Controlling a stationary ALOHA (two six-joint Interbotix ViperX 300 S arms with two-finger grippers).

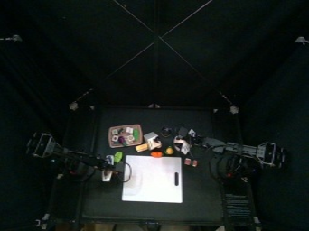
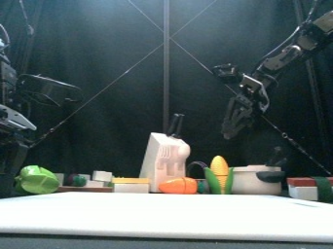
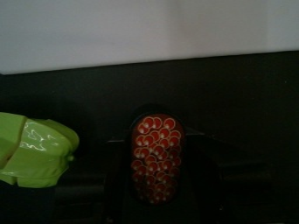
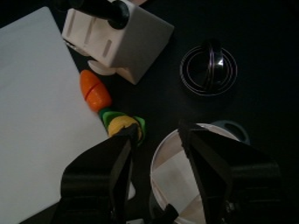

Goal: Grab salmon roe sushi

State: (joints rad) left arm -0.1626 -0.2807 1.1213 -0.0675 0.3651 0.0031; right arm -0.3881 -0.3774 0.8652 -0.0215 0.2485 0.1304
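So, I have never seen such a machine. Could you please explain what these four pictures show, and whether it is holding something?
It is a robot with two black arms at a small black table, each ending in a two-jawed gripper. One picture looks straight down from high above, one looks level from the table's front edge, and two come from cameras on the wrists.

On the table lie a white cutting board, a white knife block, a toy carrot, a corn cob, a small pot with a lid and a green toy vegetable.

The left wrist view looks down on the salmon roe sushi, orange beads in a dark wrap; the jaws around it are too dark to read. The right gripper hangs open, holding nothing.
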